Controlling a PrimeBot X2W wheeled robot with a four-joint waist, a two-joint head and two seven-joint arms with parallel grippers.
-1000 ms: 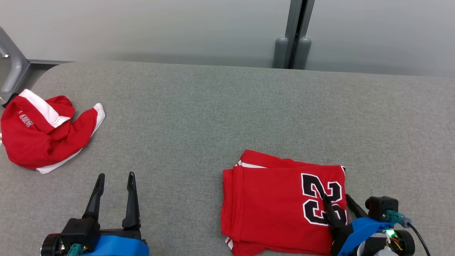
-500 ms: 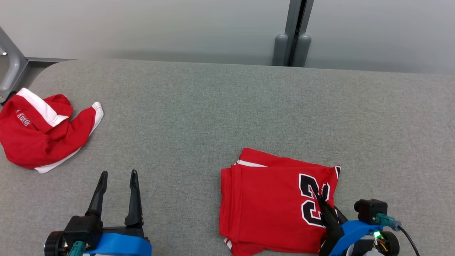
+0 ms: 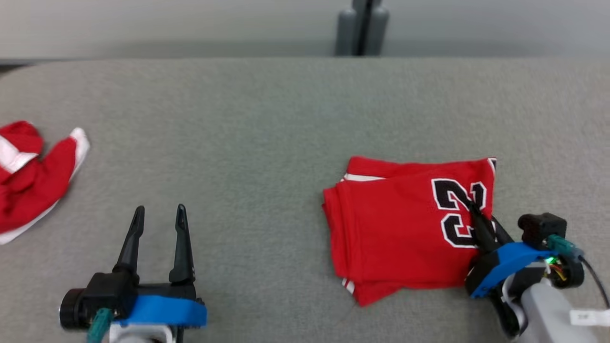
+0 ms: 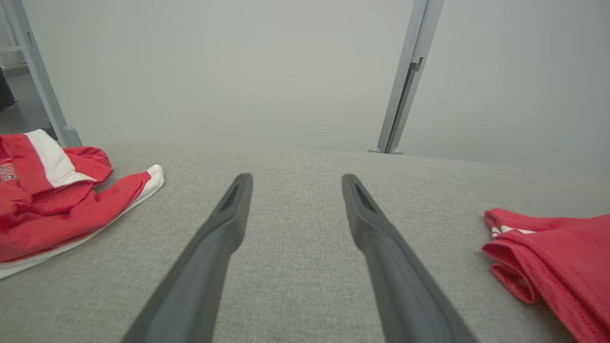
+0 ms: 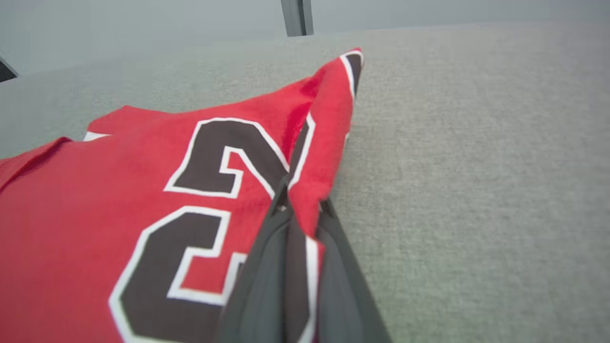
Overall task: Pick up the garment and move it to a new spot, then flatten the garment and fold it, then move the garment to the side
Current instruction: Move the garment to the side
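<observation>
The garment is a folded red jersey with a black and white number, lying on the grey table at the right. My right gripper is shut on the garment's right edge. In the right wrist view the fingers pinch a raised ridge of the red cloth beside the number. My left gripper stands open over bare table at the lower left, holding nothing. The garment's left folds show at the right of the left wrist view.
A second red and white garment lies crumpled at the table's far left. A grey post stands behind the table's far edge. Bare grey table stretches between the two garments.
My right gripper has closed on the garment's right edge, which now stands pinched up. The garment has shifted right with it. The head camera has also turned. The left gripper stays open.
</observation>
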